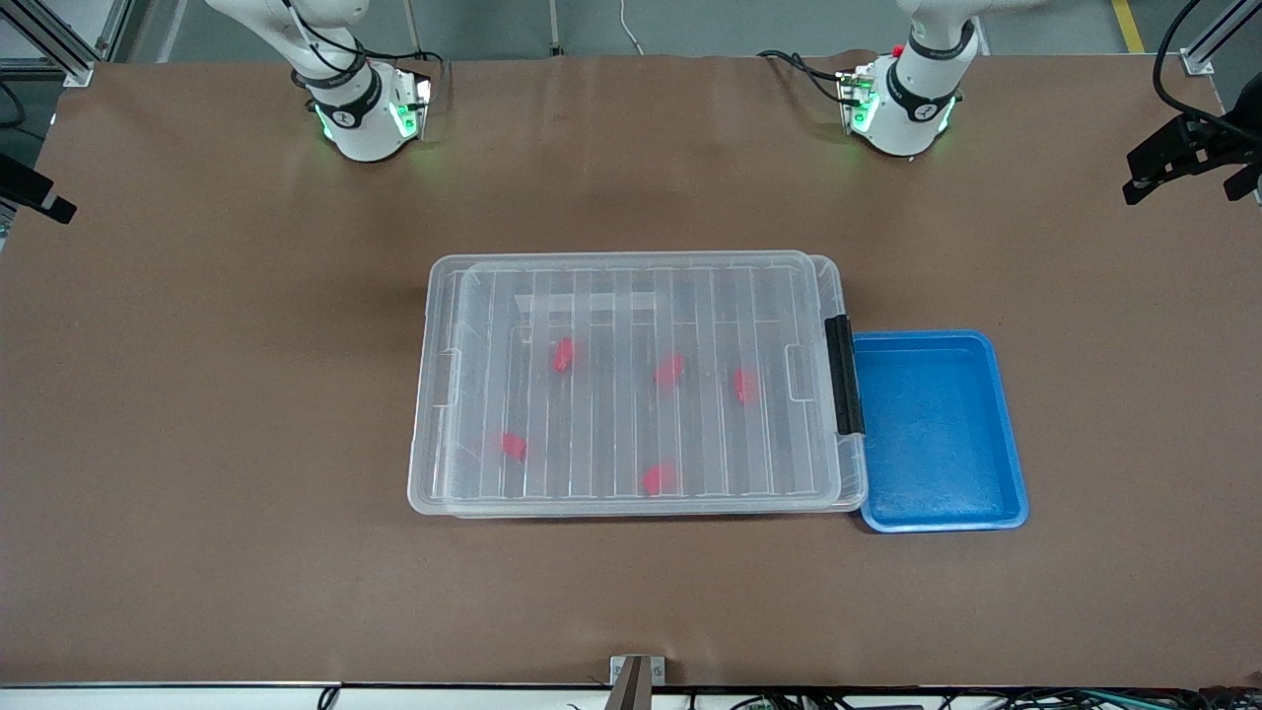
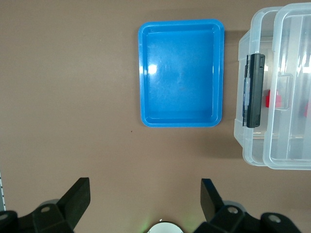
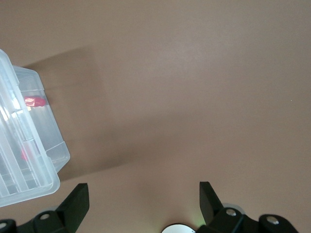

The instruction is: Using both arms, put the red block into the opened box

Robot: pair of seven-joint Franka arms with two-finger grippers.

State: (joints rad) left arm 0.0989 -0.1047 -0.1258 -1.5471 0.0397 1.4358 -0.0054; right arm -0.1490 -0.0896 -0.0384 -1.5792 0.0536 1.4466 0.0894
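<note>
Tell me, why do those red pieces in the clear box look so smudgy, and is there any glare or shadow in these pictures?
Front view: the red blocks look hazy through the box's ribbed lid, which carries pale glare streaks. Left wrist view: a bright glint sits on the blue tray. Right wrist view: the box casts a broad soft shadow on the brown table.

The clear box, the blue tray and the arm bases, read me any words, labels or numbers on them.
None can be read.
The box, its black latch bar and the blue tray carry no writing.
Each arm base shows a small round mark, too small to read.
</note>
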